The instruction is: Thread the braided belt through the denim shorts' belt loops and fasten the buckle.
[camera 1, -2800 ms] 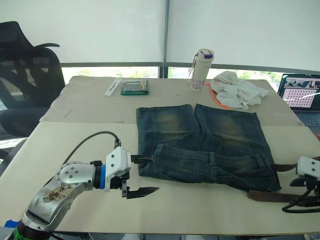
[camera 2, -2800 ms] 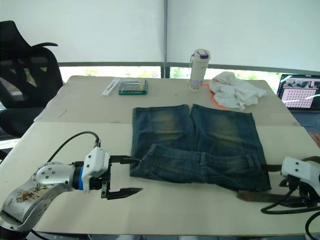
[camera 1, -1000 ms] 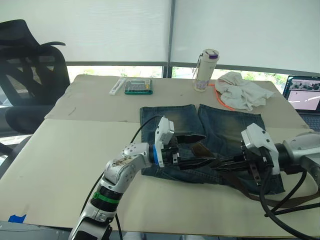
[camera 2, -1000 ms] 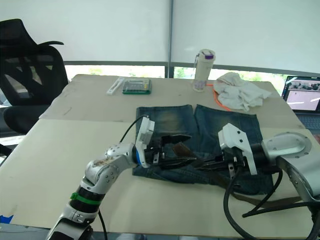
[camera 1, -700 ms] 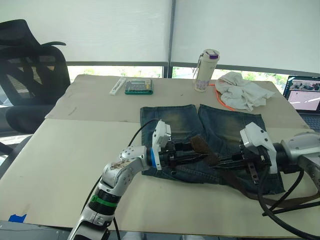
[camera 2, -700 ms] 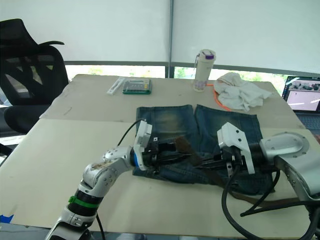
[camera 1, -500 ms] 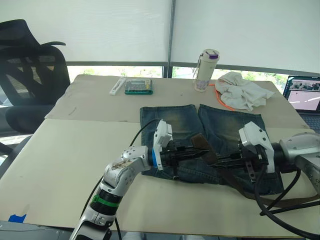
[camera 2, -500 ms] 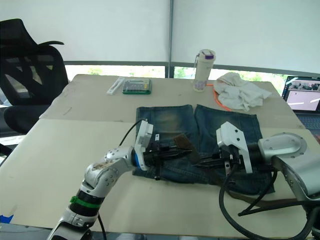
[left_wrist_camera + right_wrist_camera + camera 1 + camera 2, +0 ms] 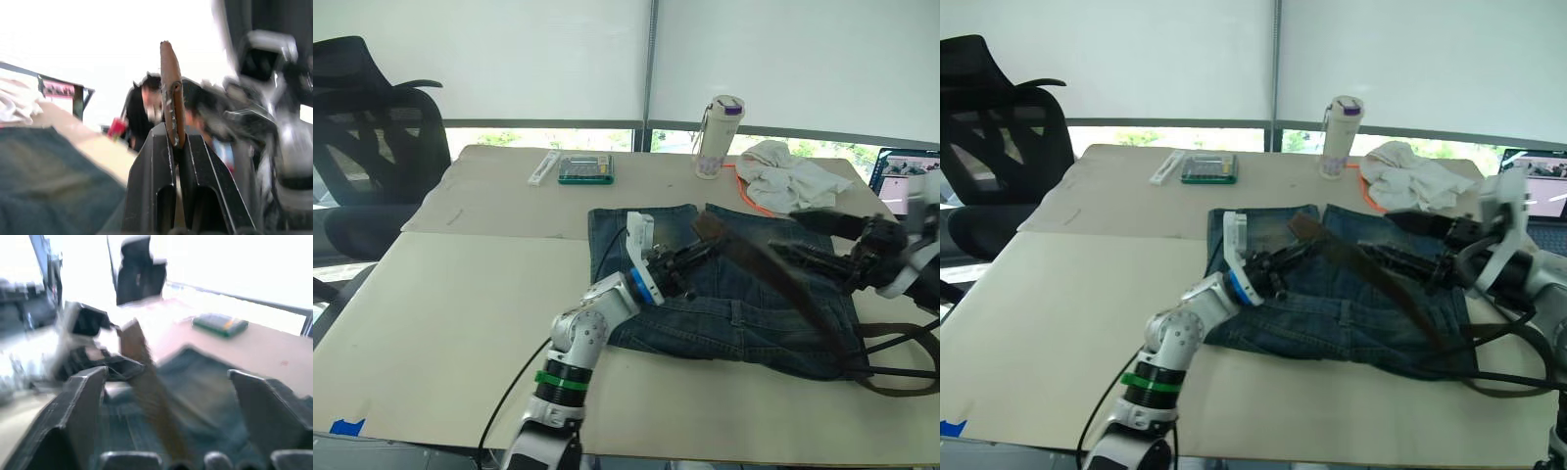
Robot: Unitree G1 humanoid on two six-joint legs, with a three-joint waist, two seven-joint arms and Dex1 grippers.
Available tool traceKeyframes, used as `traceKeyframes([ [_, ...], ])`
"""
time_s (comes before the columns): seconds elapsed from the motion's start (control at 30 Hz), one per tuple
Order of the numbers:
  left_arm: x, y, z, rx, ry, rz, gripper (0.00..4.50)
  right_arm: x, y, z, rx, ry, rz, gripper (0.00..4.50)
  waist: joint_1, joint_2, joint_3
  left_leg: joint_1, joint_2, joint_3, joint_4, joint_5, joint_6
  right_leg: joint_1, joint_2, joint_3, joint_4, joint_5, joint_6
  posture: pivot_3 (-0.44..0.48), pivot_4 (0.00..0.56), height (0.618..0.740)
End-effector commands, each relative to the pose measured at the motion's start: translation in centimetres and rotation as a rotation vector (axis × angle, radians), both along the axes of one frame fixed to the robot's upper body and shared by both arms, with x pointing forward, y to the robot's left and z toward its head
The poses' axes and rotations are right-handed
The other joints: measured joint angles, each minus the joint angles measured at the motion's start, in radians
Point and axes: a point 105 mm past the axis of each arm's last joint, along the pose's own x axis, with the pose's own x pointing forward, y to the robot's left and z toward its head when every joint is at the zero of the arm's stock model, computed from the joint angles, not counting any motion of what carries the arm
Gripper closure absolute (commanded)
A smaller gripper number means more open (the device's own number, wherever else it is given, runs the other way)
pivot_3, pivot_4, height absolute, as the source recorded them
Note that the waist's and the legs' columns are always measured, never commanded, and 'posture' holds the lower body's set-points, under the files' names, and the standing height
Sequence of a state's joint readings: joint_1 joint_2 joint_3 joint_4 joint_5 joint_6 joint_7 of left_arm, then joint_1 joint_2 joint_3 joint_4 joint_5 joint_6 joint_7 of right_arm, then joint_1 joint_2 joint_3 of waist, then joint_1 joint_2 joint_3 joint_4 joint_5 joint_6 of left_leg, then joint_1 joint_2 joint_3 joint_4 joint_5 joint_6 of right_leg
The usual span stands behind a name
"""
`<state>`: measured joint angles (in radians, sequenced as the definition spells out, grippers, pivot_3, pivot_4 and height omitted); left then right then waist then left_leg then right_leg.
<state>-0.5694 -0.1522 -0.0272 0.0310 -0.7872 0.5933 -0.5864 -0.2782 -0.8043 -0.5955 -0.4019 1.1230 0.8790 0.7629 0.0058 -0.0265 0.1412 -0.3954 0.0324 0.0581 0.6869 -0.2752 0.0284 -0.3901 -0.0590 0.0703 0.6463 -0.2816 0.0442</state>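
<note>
The beige table (image 9: 460, 294) carries the denim shorts (image 9: 744, 304) spread flat, a white cloth (image 9: 788, 176), a bottle (image 9: 715, 122), a green box (image 9: 585, 170) and a laptop (image 9: 899, 186).

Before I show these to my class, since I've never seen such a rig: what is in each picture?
A two-armed robot works at a table. Two wide pictures come from its head camera; the other two from its wrist cameras. The left gripper pinches the tip of the braided belt, seen close up in the left wrist view. The right gripper is open beside the strap. The denim shorts lie flat. Behind them are a bottle, a white cloth and a green box.
</note>
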Motion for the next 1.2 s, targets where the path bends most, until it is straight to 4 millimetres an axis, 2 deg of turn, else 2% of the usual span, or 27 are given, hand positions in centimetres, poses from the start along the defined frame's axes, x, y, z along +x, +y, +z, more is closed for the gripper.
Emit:
traceKeyframes([
  [0.03, 0.4, -0.7, 1.9, -0.153, 0.103, 0.002, 4.5, -2.2, 2.3, 0.8, 0.212, 0.016, 0.089, 0.02, -0.004, 0.0, 0.0, 0.0, 0.0, 0.0, -0.001, 0.0, 0.0, 0.0, 0.0, 0.0, 0.0, 0.0, 0.0, 0.0, 0.15, 0.74],
  [0.1, 0.7, -0.8, 2.0, -0.187, 0.151, 0.004, 4.5, -3.2, 3.7, -0.1, 0.344, 0.077, 0.134, 0.02, -0.004, 0.0, 0.0, 0.0, 0.0, -0.001, -0.001, 0.001, 0.0, 0.0, 0.0, -0.001, 0.001, 0.0, 0.0, 0.0, 0.15, 0.74],
  [0.2, 1.0, -0.7, 2.4, -0.218, 0.184, 0.002, 4.5, -4.0, 5.2, -5.5, 0.376, 0.275, 0.096, 0.02, 0.004, 0.001, 0.0, -0.003, -0.002, -0.003, 0.0, 0.001, 0.0, 0.0, 0.0, -0.001, -0.001, 0.0, 0.001, 0.0, 0.15, 0.74],
  [0.23, 1.0, -0.7, 2.5, -0.222, 0.186, 0.001, 4.5, -4.0, 5.4, -6.4, 0.369, 0.306, 0.074, 0.02, 0.006, 0.001, -0.001, -0.006, -0.002, -0.004, 0.001, 0.001, 0.0, -0.001, 0.0, -0.001, -0.002, 0.0, 0.001, 0.0, 0.15, 0.74],
  [0.33, 0.5, -0.5, 2.7, -0.223, 0.175, -0.026, 4.5, -3.6, 6.1, -10.2, 0.379, 0.412, -0.002, 0.02, 0.004, 0.001, -0.001, -0.012, -0.004, -0.004, 0.009, -0.001, 0.003, -0.004, -0.002, -0.001, -0.001, 0.002, 0.005, 0.0, 0.15, 0.74],
  [0.4, -0.1, -0.4, 2.8, -0.219, 0.167, -0.056, 4.5, -2.2, 6.4, -12.0, 0.409, 0.435, -0.111, 0.02, 0.0, 0.001, -0.001, -0.011, -0.004, -0.004, 0.01, 0.0, 0.004, -0.002, -0.002, -0.001, -0.003, 0.003, 0.006, 0.0, 0.15, 0.74],
  [0.47, -0.4, -0.4, 2.9, -0.223, 0.165, -0.079, 4.5, -1.2, 6.4, -12.2, 0.435, 0.398, -0.175, 0.02, -0.004, 0.001, -0.001, -0.01, -0.004, -0.004, 0.01, 0.0, 0.004, -0.003, -0.001, 0.0, -0.002, 0.003, 0.006, 0.0, 0.15, 0.74],
  [0.6, -0.9, -0.2, 3.0, -0.22, 0.166, -0.093, 4.5, 1.9, 6.9, -10.7, 0.651, 0.322, -0.267, 0.02, -0.013, 0.002, -0.001, -0.009, -0.004, -0.004, 0.009, 0.001, 0.003, -0.004, 0.0, 0.0, -0.002, 0.003, 0.006, 0.0, 0.15, 0.74],
  [0.67, -0.9, -0.2, 2.8, -0.205, 0.163, -0.088, 4.5, 2.5, 7.0, -10.5, 0.663, 0.297, -0.29, 0.02, -0.014, 0.002, -0.001, -0.01, -0.004, -0.004, 0.008, 0.001, 0.002, -0.005, 0.001, 0.0, -0.001, 0.003, 0.006, 0.0, 0.15, 0.74],
  [0.77, -0.9, -0.2, 2.8, -0.208, 0.165, -0.088, 4.5, 2.7, 6.5, -8.5, 0.801, 0.224, -0.279, 0.02, -0.011, 0.002, -0.001, -0.011, -0.004, -0.004, 0.008, 0.001, 0.002, -0.006, 0.0, -0.001, -0.002, 0.003, 0.006, 0.0, 0.15, 0.74],
  [0.93, -1.0, -0.1, 2.8, -0.203, 0.16, -0.089, 4.5, 2.7, 5.3, -7.1, 0.917, 0.178, -0.292, 0.02, -0.011, 0.002, -0.001, -0.012, -0.004, -0.004, 0.008, 0.002, 0.001, -0.007, -0.001, -0.001, -0.001, 0.003, 0.006, 0.0, 0.15, 0.74],
  [1.13, -1.0, 0.0, 2.5, -0.191, 0.158, -0.082, 4.5, 2.3, 5.9, -6.0, 0.898, 0.16, -0.236, 0.02, -0.018, 0.002, -0.001, -0.012, -0.004, -0.004, 0.008, 0.002, 0.002, -0.007, 0.0, -0.001, -0.001, 0.003, 0.006, 0.0, 0.15, 0.74],
  [1.17, -1.1, 0.0, 2.5, -0.189, 0.157, -0.083, 4.5, 2.3, 6.1, -5.9, 0.887, 0.158, -0.231, 0.53, -0.018, 0.002, -0.001, -0.012, -0.004, -0.004, 0.007, 0.002, 0.002, -0.007, 0.0, -0.001, -0.001, 0.003, 0.006, 0.0, 0.15, 0.74],
  [1.2, -1.1, 0.0, 2.5, -0.188, 0.157, -0.083, 4.5, 2.3, 6.2, -5.9, 0.882, 0.156, -0.231, 0.73, -0.018, 0.002, -0.001, -0.012, -0.004, -0.004, 0.007, 0.002, 0.002, -0.007, 0.0, -0.001, -0.001, 0.003, 0.006, 0.0, 0.15, 0.74],
])
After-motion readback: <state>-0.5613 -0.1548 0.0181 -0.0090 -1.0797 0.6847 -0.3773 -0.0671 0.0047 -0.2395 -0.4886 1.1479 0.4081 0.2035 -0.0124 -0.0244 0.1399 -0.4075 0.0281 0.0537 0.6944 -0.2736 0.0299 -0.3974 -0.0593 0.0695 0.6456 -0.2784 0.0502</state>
